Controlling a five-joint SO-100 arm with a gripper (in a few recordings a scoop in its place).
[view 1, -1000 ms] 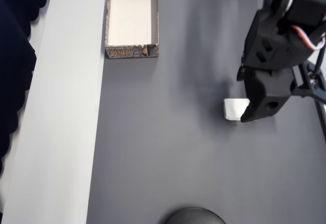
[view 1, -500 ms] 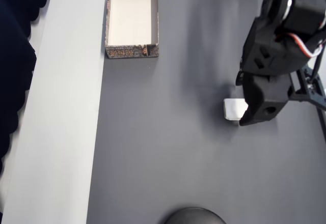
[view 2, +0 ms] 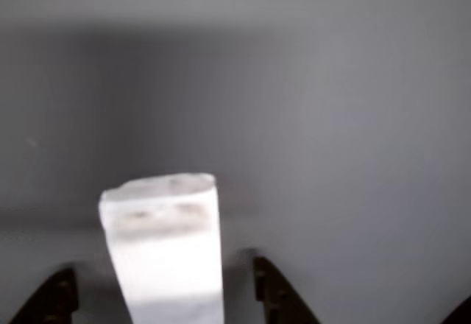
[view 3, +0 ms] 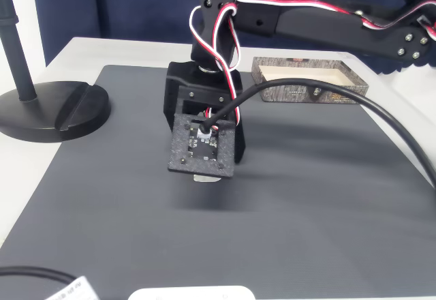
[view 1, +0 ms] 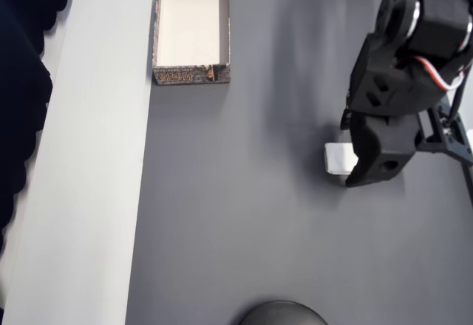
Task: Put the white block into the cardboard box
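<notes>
The white block (view 1: 337, 158) lies flat on the dark grey mat, right of centre in the overhead view. My black gripper (view 1: 367, 156) hangs right over it and covers its right end. In the wrist view the block (view 2: 165, 250) stands between the two dark fingertips (view 2: 271, 289), a small gap on each side, with the gripper (view 2: 162, 291) open around it. From the fixed view, a sliver of the block (view 3: 204, 178) shows under the gripper (view 3: 204, 151). The cardboard box (view 1: 191, 76) sits at the mat's top left, its cream inside bare; it is also in the fixed view (view 3: 310, 95).
A round black stand base (view 3: 49, 110) sits at the mat's edge, seen too in the overhead view (view 1: 282, 315). A thick black cable (view 3: 381, 126) crosses above the mat. A pale table strip (view 1: 89, 155) runs along the mat's left.
The gripper has sunk a little and shifted slightly down the overhead picture, covering more of the block. The block and box have not moved.
</notes>
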